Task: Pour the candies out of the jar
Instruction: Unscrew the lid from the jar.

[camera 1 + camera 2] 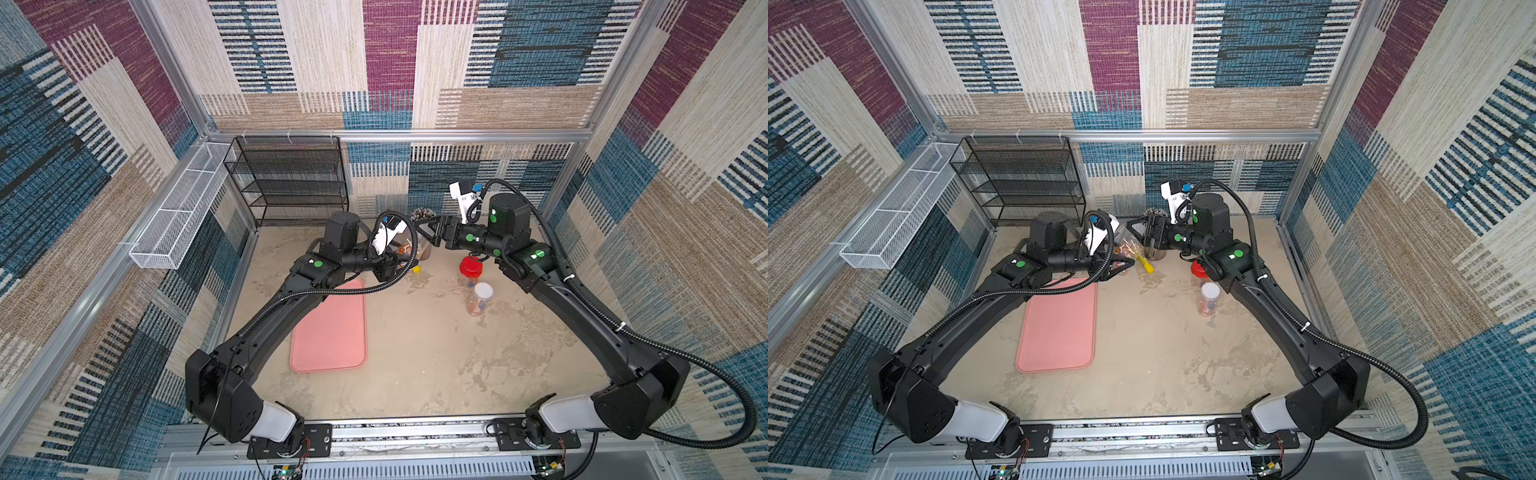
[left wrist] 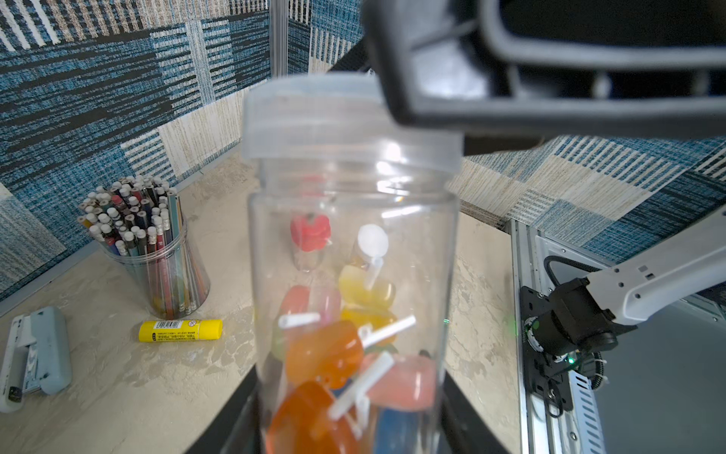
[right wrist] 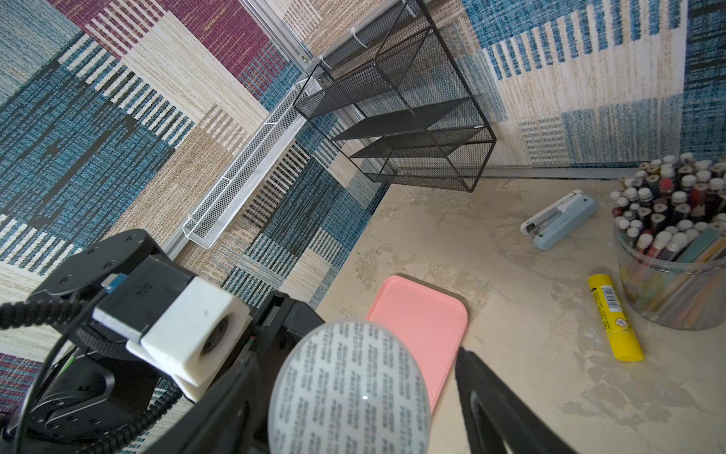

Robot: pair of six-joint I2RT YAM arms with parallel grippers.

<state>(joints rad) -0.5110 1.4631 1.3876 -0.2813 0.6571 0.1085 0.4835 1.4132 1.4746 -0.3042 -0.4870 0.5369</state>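
A clear plastic jar (image 2: 353, 251) with a translucent screw lid (image 2: 345, 118) is held off the table, with my left gripper (image 2: 349, 432) shut on its lower body. Inside lie the candies (image 2: 326, 353): orange, pink, yellow and blue lollipops on short white sticks. In both top views the jar (image 1: 1127, 245) hangs tilted at the back middle of the table. My right gripper (image 3: 349, 365) faces it with its jaws on either side of the lid (image 3: 349, 393). A gap shows between the lid and one finger (image 3: 483, 393). That gripper also appears in a top view (image 1: 424, 230).
A clear cup of pencils (image 3: 675, 243), a yellow glue stick (image 3: 615, 318) and a grey stapler (image 3: 560, 218) sit near the back wall. A pink tray (image 1: 330, 328) lies left of centre. A red-lidded jar (image 1: 471, 268) and a white-lidded jar (image 1: 482, 297) stand under the right arm. A black mesh shelf (image 1: 291, 183) is at the back left.
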